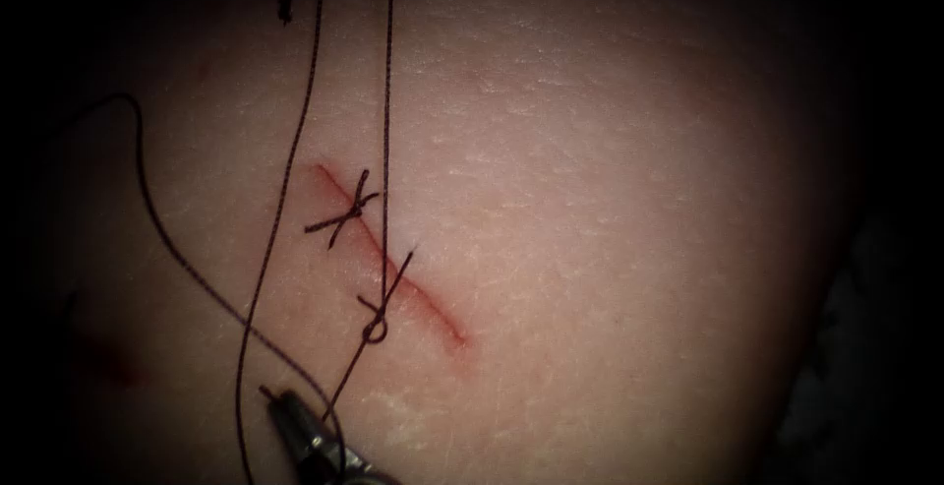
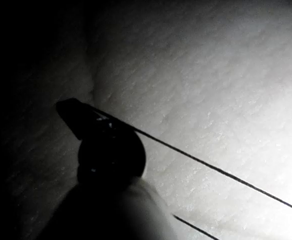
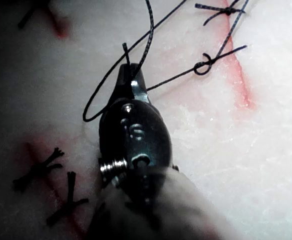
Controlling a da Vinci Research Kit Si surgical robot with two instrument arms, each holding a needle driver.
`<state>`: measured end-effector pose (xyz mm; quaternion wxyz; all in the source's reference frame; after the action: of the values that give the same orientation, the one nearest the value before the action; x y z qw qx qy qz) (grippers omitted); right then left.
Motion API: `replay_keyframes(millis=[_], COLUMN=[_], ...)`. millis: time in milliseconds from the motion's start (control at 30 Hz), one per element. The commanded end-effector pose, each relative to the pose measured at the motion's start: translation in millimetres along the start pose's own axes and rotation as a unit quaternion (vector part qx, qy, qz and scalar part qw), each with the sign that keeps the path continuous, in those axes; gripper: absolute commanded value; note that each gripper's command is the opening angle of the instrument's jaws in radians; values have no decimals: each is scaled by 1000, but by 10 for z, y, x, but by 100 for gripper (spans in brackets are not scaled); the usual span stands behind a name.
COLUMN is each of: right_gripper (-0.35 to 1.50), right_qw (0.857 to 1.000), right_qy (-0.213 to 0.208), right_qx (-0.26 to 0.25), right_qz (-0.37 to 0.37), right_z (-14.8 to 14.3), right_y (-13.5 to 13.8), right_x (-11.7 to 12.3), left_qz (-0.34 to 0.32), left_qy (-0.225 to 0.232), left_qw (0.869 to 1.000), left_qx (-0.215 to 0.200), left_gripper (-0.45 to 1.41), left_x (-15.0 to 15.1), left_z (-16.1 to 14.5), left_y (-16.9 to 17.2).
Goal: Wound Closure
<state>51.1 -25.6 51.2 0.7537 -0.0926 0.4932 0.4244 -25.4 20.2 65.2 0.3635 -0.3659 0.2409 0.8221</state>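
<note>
The cut [image 1: 425, 300] runs slantwise across the tissue [image 1: 610, 200]. A tied stitch [image 1: 346, 212] with short cut ends crosses its upper part. Lower down, a loose thread loop [image 1: 376, 331] lies just left of the cut. From this loop one strand [image 1: 387, 101] climbs straight out of the picture and another runs down to my right tool [image 1: 270, 394], which is shut on it. The right wrist view has that tool [image 3: 127, 75] gripping the thread beside the loop [image 3: 203, 67]. My left tool [image 2: 68, 106] is shut on a taut thread [image 2: 196, 160] over the tissue.
Slack thread [image 1: 285, 180] hangs down left of the cut and another strand arcs round the far left [image 1: 147, 200]. A small scrap of thread [image 1: 285, 3] lies at the upper left. Older tied stitches [image 3: 40, 169] and red fluid marks [image 1: 118, 365] sit left of the cut.
</note>
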Motion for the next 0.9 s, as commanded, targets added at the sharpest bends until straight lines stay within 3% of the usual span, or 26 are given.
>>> replay_keyframes(millis=[33, 433, 900], right_gripper=[-35, -35, -35], right_qw=[1000, 1000, 999], right_qy=[0, 8, -1], right_qx=[1, 6, 24], right_qz=[1, -5, -20], right_z=[6, 13, 0], right_y=[-6, -6, -31], right_x=[-5, 0, -22], left_qz=[-1, -31, -26], left_qy=[0, 23, 30], left_qw=[1000, 999, 998], left_qx=[2, 26, 47], left_gripper=[-45, -45, -45], left_x=[-3, 10, 25], left_z=[9, 50, 103], left_y=[5, -5, -7])
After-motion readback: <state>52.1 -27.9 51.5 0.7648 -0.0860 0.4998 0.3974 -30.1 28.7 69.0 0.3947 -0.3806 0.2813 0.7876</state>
